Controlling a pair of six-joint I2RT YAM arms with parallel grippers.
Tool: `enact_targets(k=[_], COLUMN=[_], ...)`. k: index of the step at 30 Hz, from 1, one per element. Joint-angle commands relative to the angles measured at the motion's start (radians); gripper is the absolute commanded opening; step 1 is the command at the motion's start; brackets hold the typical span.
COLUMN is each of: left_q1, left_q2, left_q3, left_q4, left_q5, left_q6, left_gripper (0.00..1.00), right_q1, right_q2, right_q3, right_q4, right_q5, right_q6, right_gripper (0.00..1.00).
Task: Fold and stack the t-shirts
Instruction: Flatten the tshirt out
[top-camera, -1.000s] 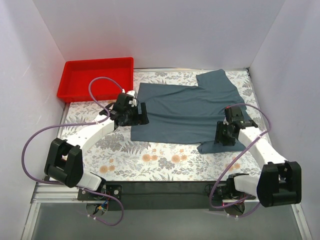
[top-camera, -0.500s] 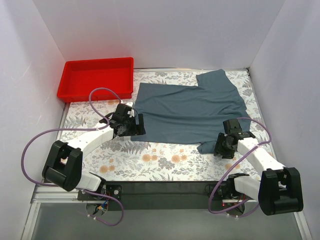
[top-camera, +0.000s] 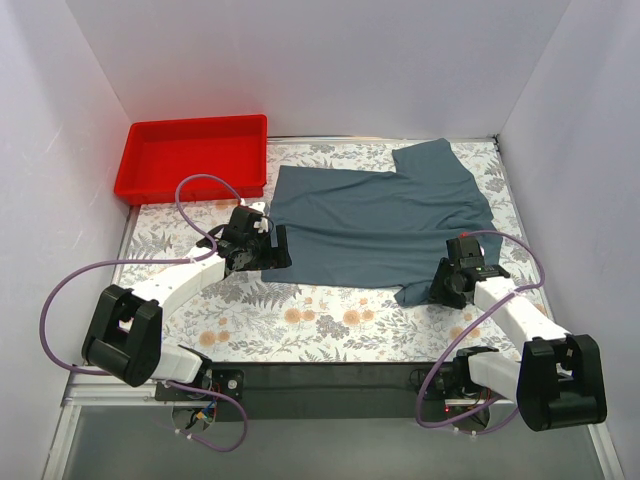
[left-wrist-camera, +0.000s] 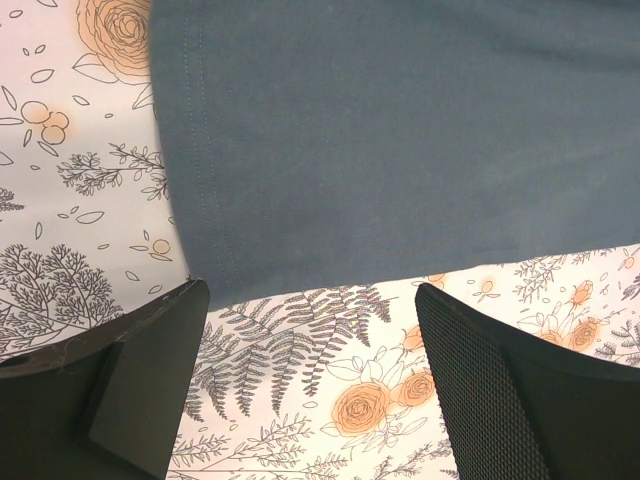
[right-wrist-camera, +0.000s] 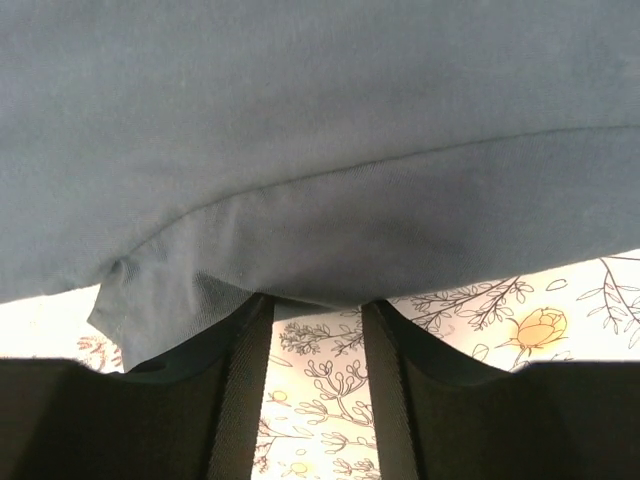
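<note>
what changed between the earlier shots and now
The left claw drew back toward the near edge and now sits at the t-shirt hem corner, open. The right claw came down and nearer, to the near sleeve. The cloth hides its tips, so a grip is unclear. The t-shirt stays spread flat and the red bin is unmoved.

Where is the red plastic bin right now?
In the top view, the red plastic bin sits at the far left corner of the floral-patterned table, just left of the spread slate-blue t-shirt and beyond the left gripper.
</note>
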Motion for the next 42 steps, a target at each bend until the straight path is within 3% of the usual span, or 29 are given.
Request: enact_targets(k=[1,2,6,8,16,17,18,22,28,30,37,42], left_q1=[0.006,0.005,0.006,0.006,0.005,0.005,0.005,0.005,0.005,0.005,0.005,0.005], left_q2=[-0.026,-0.026,-0.018,-0.015,-0.003,-0.001,-0.003,-0.001,-0.003,-0.001,0.009,0.026], left_q3=[0.006,0.006,0.011,0.014,0.035,0.037,0.038,0.04,0.049,0.052,0.066,0.075], left_q4=[0.007,0.009,0.004,0.003,-0.023,-0.026,-0.038,-0.058,-0.072,-0.072,-0.065,-0.06], left_q5=[-0.009,-0.009,-0.012,-0.014,-0.021,-0.023,-0.023,-0.017,-0.011,-0.008,0.006,0.02], left_q6=[0.008,0.008,0.009,0.009,0.031,0.032,0.04,0.045,0.042,0.041,0.023,0.018], left_gripper=[0.78,0.78,0.78,0.78,0.78,0.78,0.78,0.78,0.78,0.78,0.78,0.78], right_q1=[0.002,0.002,0.003,0.002,0.0,0.0,-0.004,-0.006,-0.006,-0.004,-0.006,-0.02], right_q2=[0.02,0.019,0.003,0.008,0.282,0.314,0.494,0.679,0.833,0.806,0.534,0.424], right_q3=[-0.003,-0.001,0.051,0.101,0.501,0.54,0.698,0.914,1.12,1.112,0.778,0.556], right_q4=[0.043,0.043,0.011,-0.029,-0.236,-0.245,-0.271,-0.301,-0.29,-0.287,-0.166,-0.12], right_q5=[0.041,0.047,0.063,0.078,0.141,0.145,0.158,0.138,0.075,0.049,-0.022,0.047], right_q6=[-0.007,-0.011,-0.056,-0.091,-0.253,-0.267,-0.311,-0.341,-0.361,-0.376,-0.409,-0.35], right_gripper=[0.37,0.34,0.06,0.01,0.02,0.04,0.13,0.2,0.27,0.3,0.38,0.44])
